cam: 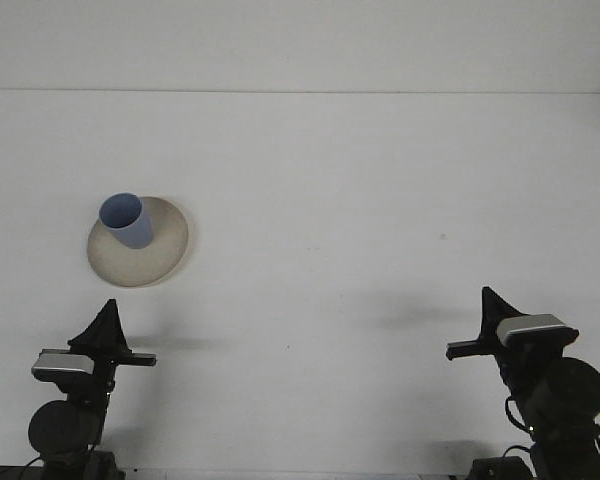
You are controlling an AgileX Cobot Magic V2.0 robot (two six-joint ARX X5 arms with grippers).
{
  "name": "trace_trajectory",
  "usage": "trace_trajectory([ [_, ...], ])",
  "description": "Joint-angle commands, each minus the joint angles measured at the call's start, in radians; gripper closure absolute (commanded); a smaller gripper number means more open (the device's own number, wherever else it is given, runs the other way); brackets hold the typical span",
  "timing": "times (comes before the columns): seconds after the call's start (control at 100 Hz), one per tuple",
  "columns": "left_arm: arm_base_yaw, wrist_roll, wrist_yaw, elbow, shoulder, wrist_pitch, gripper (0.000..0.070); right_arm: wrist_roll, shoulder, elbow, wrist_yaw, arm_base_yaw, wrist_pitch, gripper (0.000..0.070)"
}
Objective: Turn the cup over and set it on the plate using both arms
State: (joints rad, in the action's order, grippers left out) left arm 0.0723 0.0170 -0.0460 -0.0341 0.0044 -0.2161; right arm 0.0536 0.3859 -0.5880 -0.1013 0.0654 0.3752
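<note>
Where the white matte table [380,180] stretches ahead of both arms, a smooth blue cylindrical cup [126,221] stands mouth-up on a round, shallow cream plate [155,262], just beyond and slightly right of the left gripper [107,322]. Right gripper [490,307]: black, pointed, well apart to the cup's right. Finger spread of either gripper: cannot be told from this view.

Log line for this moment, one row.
cup: upright on plate | left gripper: retracted | right gripper: retracted | neither holds anything
</note>
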Motion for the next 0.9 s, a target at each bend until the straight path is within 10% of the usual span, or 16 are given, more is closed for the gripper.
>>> trace_trajectory([
  [0.0,0.000,-0.005,0.001,0.020,-0.001,-0.010,0.0689,0.002,-0.029,-0.005,0.003,0.001,-0.017,0.0700],
  [0.89,0.000,-0.005,0.001,0.020,-0.001,-0.010,0.0689,0.002,-0.385,0.523,0.027,-0.067,-0.480,0.0700],
])
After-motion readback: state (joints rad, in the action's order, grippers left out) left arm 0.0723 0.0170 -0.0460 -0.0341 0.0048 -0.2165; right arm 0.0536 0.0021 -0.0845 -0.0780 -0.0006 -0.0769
